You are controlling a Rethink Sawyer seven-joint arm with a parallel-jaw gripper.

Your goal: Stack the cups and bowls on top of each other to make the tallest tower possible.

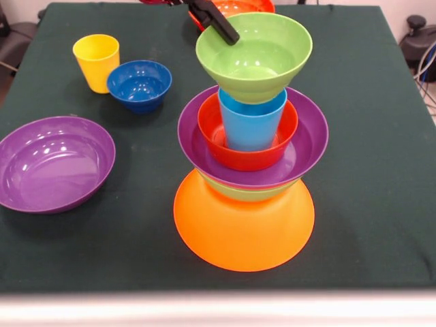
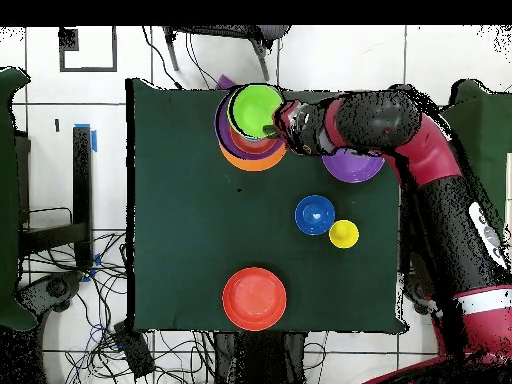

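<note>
The tower [image 1: 248, 146] stands a little toward 4 o'clock of the counter's [image 1: 381, 225] middle in the front view: an upturned orange bowl [image 1: 243, 231] as base, a green rim just showing above it, then a purple bowl [image 1: 306, 146], a red-orange bowl [image 1: 211, 126], a light blue cup [image 1: 251, 126] upright inside that, and a green bowl [image 1: 262, 58] held by the tool over the cup's mouth. The tool [image 1: 228, 33] meets that top bowl's rim at about 10 o'clock, one black finger lying over the edge; it still pinches the rim. The risk, as I judge it, is the wide green bowl still held over a narrow cup: a sideways drag as the tool leaves could tip it and topple the pile. Spare pieces wait off at 9 to 11 o'clock: a yellow cup [image 1: 96, 61], a small dark blue bowl [image 1: 139, 84], a second purple bowl [image 1: 53, 163].
</note>
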